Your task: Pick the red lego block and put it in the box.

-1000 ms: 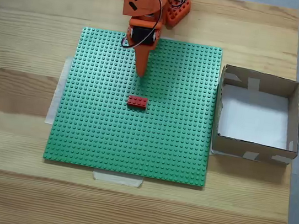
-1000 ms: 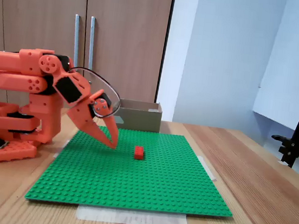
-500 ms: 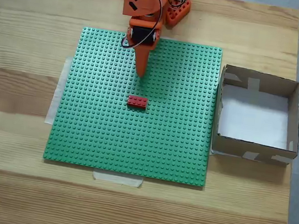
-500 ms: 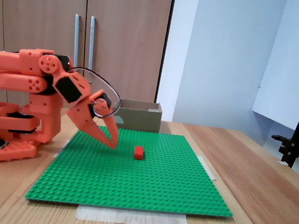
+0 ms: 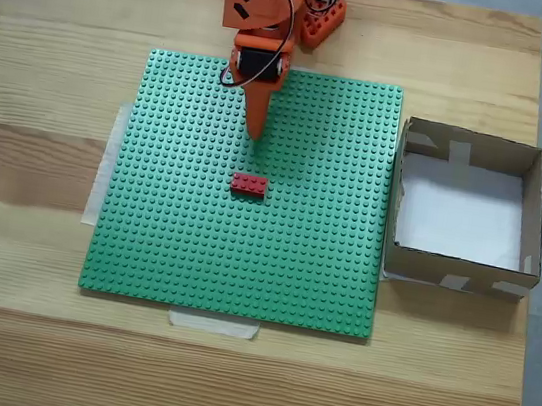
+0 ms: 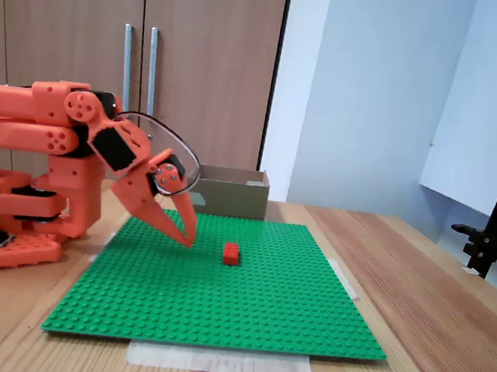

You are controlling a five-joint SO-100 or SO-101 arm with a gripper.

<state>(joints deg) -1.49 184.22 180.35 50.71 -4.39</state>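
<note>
Across the earlier pictures and this one you will find no visible change. Your hand (image 5: 256,132) shows at the same spot in both fixed views, its tip at about 12 o'clock from the red lego block (image 5: 248,185) in a fixed view, clear of it. The block (image 6: 232,254) has not shifted on the green baseplate (image 5: 165,239), and neither has the box (image 5: 454,279).

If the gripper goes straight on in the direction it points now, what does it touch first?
Probably the green baseplate. In the side fixed view the gripper slants down, its tips low over the studs, short of the red lego block. The block lies on the same line from above, but depth is uncertain.
</note>
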